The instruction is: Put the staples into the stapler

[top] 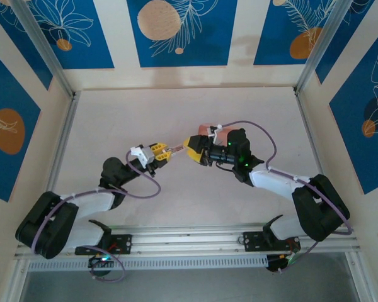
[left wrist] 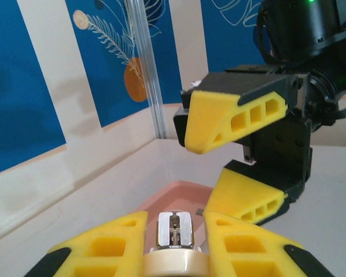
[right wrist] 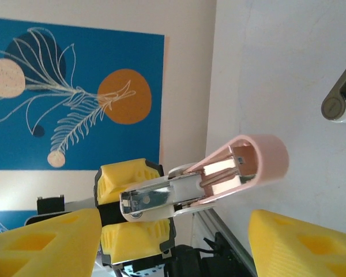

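My left gripper (top: pixel 160 153) is shut on a small stapler (top: pixel 175 151) and holds it above the table, pointing right. In the left wrist view its yellow fingers (left wrist: pixel 104 245) clamp the cream body, with the bare metal staple channel (left wrist: pixel 174 229) facing forward. From the right wrist the stapler's pink lid (right wrist: pixel 259 158) is swung open off the metal channel (right wrist: pixel 155 201). My right gripper (top: pixel 190 151) stands open just in front of the stapler's tip, nothing between its fingers (left wrist: pixel 236 118). A tiny grey staple strip (left wrist: pixel 200 212) lies in the pink tray (left wrist: pixel 176 193).
The pink tray (top: pixel 205 129) sits on the table behind my right wrist, partly hidden by it. A second, olive-grey stapler (right wrist: pixel 340 95) lies on the table at the right edge of the right wrist view. Walls and metal rails enclose the table.
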